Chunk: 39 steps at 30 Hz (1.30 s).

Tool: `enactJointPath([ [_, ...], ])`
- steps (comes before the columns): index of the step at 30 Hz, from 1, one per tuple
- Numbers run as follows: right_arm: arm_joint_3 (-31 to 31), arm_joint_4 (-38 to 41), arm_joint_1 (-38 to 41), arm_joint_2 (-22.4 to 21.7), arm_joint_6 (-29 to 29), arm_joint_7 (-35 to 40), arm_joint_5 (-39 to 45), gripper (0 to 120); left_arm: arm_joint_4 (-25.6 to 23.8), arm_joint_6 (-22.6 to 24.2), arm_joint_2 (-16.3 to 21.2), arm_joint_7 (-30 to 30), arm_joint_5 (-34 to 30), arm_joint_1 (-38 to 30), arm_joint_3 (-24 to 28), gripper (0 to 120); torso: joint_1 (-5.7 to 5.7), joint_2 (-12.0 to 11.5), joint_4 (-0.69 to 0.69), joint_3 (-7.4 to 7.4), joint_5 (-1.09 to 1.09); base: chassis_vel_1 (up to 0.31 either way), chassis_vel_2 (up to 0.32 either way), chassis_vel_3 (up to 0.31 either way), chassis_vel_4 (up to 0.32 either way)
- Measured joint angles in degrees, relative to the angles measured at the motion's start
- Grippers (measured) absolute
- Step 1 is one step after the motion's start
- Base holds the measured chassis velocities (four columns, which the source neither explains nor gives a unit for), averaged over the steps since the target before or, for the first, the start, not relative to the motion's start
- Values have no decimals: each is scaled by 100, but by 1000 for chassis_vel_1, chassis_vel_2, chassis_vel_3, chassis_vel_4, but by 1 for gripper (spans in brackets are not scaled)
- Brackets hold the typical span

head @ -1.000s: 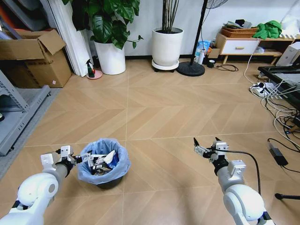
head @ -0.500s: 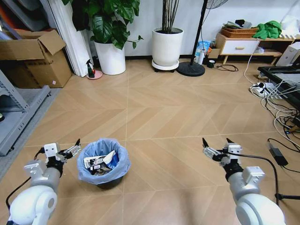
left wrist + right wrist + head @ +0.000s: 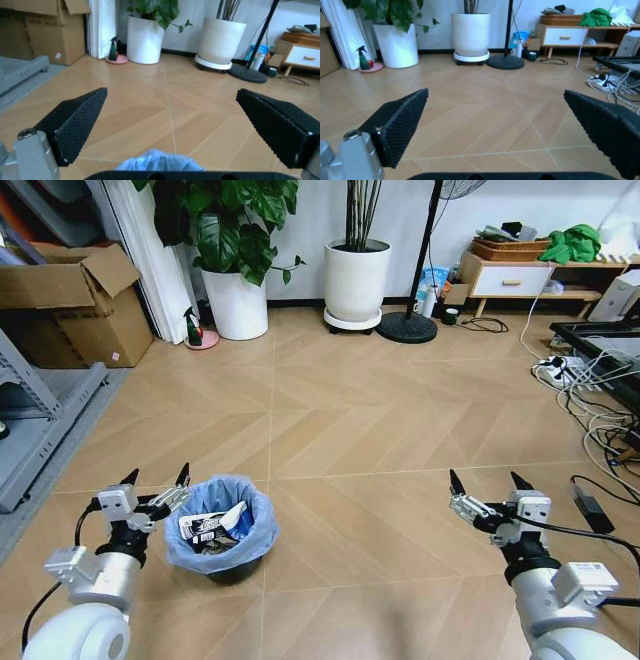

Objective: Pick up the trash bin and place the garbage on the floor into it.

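- Head view, set against the two earlier pictures: the left gripper [image 3: 156, 476] has risen, its fingers now spread wide and empty, just beside the bin's left edge but apart from it.
- The right gripper [image 3: 491, 478] has likewise risen and moved to the right over bare floor [image 3: 380, 410], its fingers wide apart and holding nothing.
- The bin itself has not shifted between the pictures; it stands upright on the floor in front of the robot, left of centre.
- My reading: with both arms rising, litter already inside and no loose scraps on the visible floor, the task looks at or close to its end.
- The bin is small, round and dark, lined with a crinkled light-blue bag [image 3: 258, 530] folded over the rim.
- Inside lies garbage [image 3: 214, 525]: white and dark printed packets and something blue, heaped near the top.
- Left wrist view shows a bit of the blue bag [image 3: 159, 164] low between the spread fingers [image 3: 77, 119].
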Motion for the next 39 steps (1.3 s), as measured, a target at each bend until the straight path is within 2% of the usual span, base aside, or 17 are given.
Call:
enactJointPath([
  [5, -44, -62, 54, 59, 62, 8, -99, 100, -5, 0, -123, -100, 191, 60, 54, 100, 0, 0, 0, 0, 0, 0, 0, 0, 0],
  [39, -53, -99, 71, 48, 64, 24, -101, 100, 9, 41, -113, -117, 190, 49, 58, 100, 0, 0, 0, 1, 0, 0, 0, 0, 0],
])
